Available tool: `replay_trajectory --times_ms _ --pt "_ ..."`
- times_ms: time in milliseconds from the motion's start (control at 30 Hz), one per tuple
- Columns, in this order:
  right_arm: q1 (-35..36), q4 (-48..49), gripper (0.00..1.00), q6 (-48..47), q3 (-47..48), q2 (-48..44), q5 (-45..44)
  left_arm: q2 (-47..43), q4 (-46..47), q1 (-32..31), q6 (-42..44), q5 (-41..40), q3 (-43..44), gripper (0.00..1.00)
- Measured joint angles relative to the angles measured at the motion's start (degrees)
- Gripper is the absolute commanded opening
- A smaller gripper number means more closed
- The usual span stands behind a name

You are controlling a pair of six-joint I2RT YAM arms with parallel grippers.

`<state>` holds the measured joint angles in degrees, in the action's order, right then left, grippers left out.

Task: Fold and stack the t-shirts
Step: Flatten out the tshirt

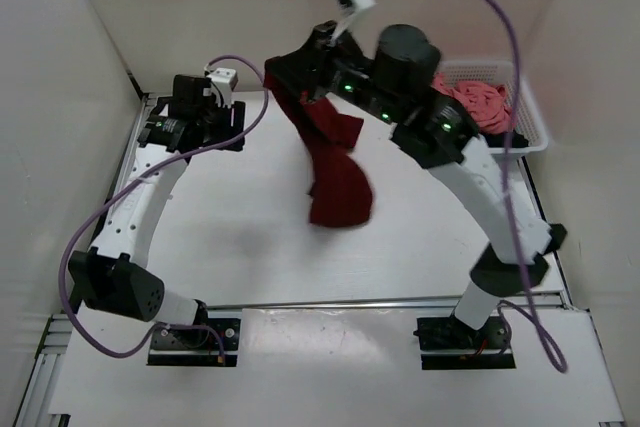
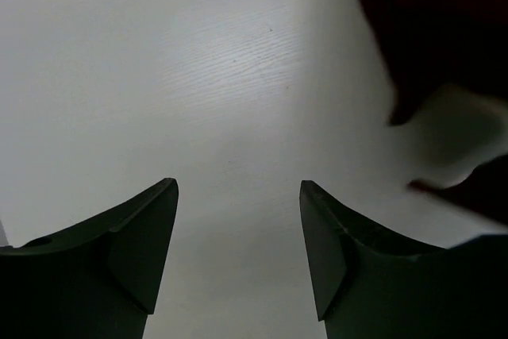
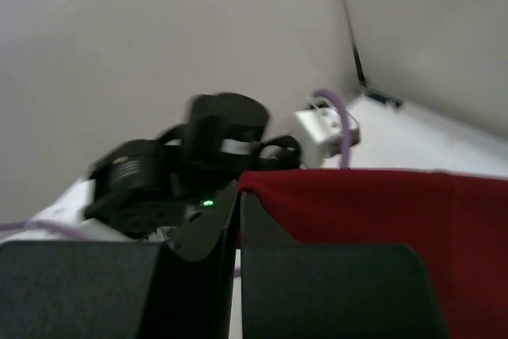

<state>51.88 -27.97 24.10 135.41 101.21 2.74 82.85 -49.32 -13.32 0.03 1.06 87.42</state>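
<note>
My right gripper [image 1: 290,72] is shut on the top edge of the dark maroon t-shirt [image 1: 335,162] and holds it up above the table, so the cloth hangs down in a long bunch. In the right wrist view the red cloth [image 3: 381,204] is pinched between the closed fingers [image 3: 238,196]. My left gripper [image 1: 225,112] is open and empty at the back left, just left of the hanging shirt; its wrist view shows bare table between the fingertips [image 2: 238,188] and the dark shirt [image 2: 444,29] at the upper right. The salmon pink t-shirt [image 1: 480,102] lies in the basket. The black shirt barely shows.
The white mesh basket [image 1: 525,107] stands at the back right corner, behind my right arm. White walls close in the table at the left, back and right. A purple cable loops from each arm.
</note>
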Motion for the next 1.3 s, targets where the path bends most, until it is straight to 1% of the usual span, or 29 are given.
replay_trajectory --times_ms 33,100,200,233,300,367,500,567,667,733,833,900,967,1033,1133,1167,1233,1300 --pt "1.62 2.34 0.00 -1.27 -2.08 -2.86 -1.55 -0.66 -0.02 0.63 -0.02 0.00 0.02 0.76" --pt "2.56 4.66 0.00 -3.06 -2.95 -6.82 -5.27 -1.66 -0.09 1.62 0.02 -0.02 0.02 0.77" --pt "-0.72 6.08 0.00 -3.65 -3.28 -10.45 -10.97 -2.51 -0.46 2.97 -0.02 -0.04 0.02 0.82" --pt "-2.03 6.47 0.00 -3.63 -4.85 -11.63 -12.68 -2.69 -0.72 3.23 0.00 -0.09 0.02 0.82" --pt "-4.13 6.99 0.00 -3.26 -13.07 -15.45 -15.10 -3.17 -1.01 3.85 -0.02 -0.22 -0.42 0.82" --pt "-5.51 7.02 0.00 -2.25 -23.21 -18.78 -16.33 -4.52 -0.98 4.66 -0.02 -0.22 -2.69 0.82" --pt "-9.86 4.39 0.00 2.03 -48.76 -25.09 -16.79 -7.39 -3.23 7.78 0.00 -1.53 -10.14 0.82" --pt "-12.26 2.32 0.00 4.76 -59.65 -26.88 -15.87 -8.17 -4.61 9.11 -0.02 -2.14 -13.81 0.82" --pt "-14.27 0.35 0.00 8.90 -71.82 -29.07 -14.08 -8.79 -7.28 9.16 0.00 -1.92 -17.90 0.79" --pt "-14.32 -0.24 0.00 10.58 -76.65 -29.53 -13.18 -8.83 -10.60 7.28 -0.04 -0.50 -18.47 0.78" --pt "-15.45 -0.42 0.00 12.11 -79.84 -29.62 -12.76 -10.12 -14.40 0.81 -0.02 1.03 -20.37 0.78" --pt "-17.90 -0.28 0.00 12.81 -80.39 -29.75 -12.72 -11.85 -15.65 -3.67 -0.02 1.03 -24.30 0.78" --pt "-21.22 0.04 0.00 13.09 -80.48 -30.45 -12.98 -13.11 -18.01 -6.54 0.00 0.68 -29.40 0.78" --pt "-23.61 0.17 0.00 13.11 -80.48 -31.50 -13.18 -13.22 -18.91 -7.34 0.00 -0.52 -33.44 0.78" --pt "-27.15 0.26 0.00 13.00 -80.48 -33.44 -13.18 -13.05 -18.62 -7.76 0.02 -2.49 -39.74 0.83" --pt "-28.15 0.26 0.00 12.98 -80.48 -33.90 -12.92 -12.87 -18.10 -7.87 0.00 -2.91 -41.09 0.83" --pt "-29.40 0.26 0.00 12.79 -80.48 -34.49 -12.31 -12.20 -15.58 -8.31 -0.02 -4.00 -42.07 0.83" --pt "-30.05 0.37 0.00 12.70 -80.59 -34.64 -11.54 -10.99 -10.84 -8.68 -0.02 -5.03 -41.57 0.82"
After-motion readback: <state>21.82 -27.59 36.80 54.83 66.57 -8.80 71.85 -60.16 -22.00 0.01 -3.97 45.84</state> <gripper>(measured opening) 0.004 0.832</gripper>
